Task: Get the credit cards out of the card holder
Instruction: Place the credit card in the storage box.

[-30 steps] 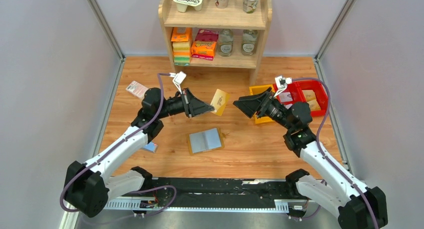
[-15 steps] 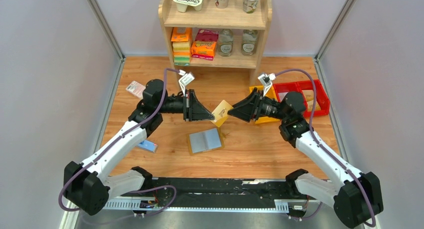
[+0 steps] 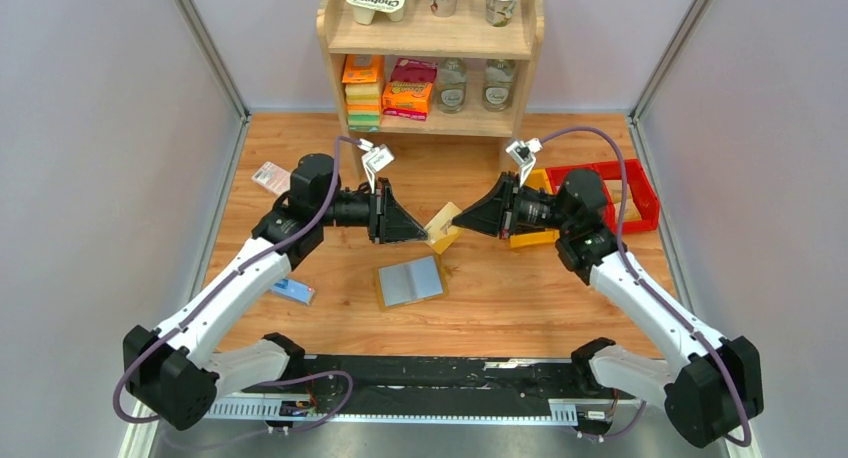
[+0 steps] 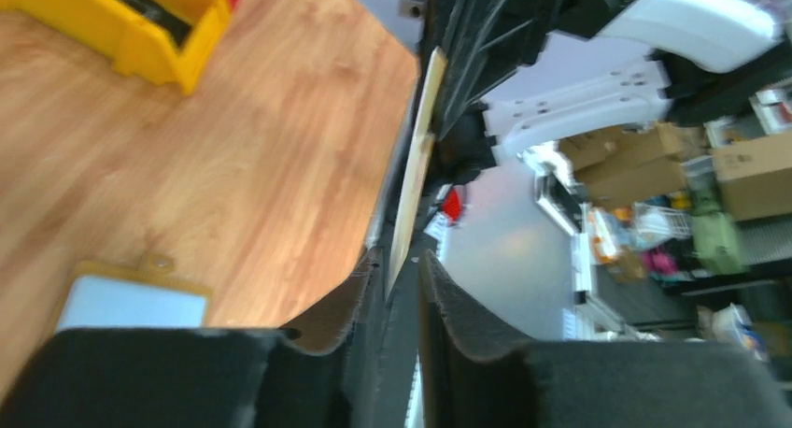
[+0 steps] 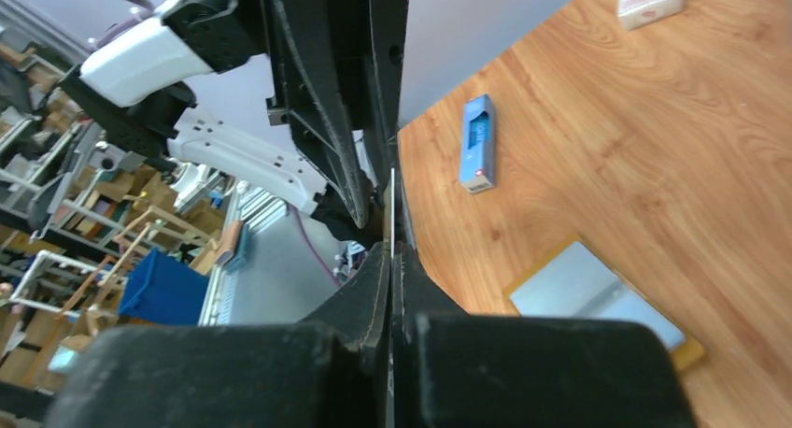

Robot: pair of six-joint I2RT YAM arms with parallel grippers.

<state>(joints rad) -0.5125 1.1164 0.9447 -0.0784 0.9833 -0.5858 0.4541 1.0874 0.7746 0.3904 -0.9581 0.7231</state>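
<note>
From above, the two arms meet nose to nose over the middle of the wooden table [image 3: 520,298], with a tan credit card [image 3: 442,226] held in the air between them. The left gripper [image 3: 428,237] comes at the card from the left and the right gripper [image 3: 457,221] from the right. The card holder [image 3: 410,281] lies open and flat on the table just in front of them, grey-blue panels up, apart from both grippers. A blue bar [image 3: 293,291] lies near the left arm and a pink-white packet [image 3: 270,176] sits towards the far left. A yellow bin [image 3: 532,238] and a red bin [image 3: 630,168] stand behind the right arm, and a wooden shelf [image 3: 430,38] of goods stands at the back. In the left wrist view the card shows edge-on, running away from the camera. Its near end sits at the mouth of the left fingers, whose jaws stand a little apart, with a gap beside the card. The card seems to lean on one pad, though the blur makes that uncertain. The open holder lies on the wood at lower left and the yellow bin at upper left. In the right wrist view the right fingers are pressed together on the card, which shows only as a thin pale line between them. The holder lies on the table at lower right, and the blue bar and the packet lie further off.
</note>
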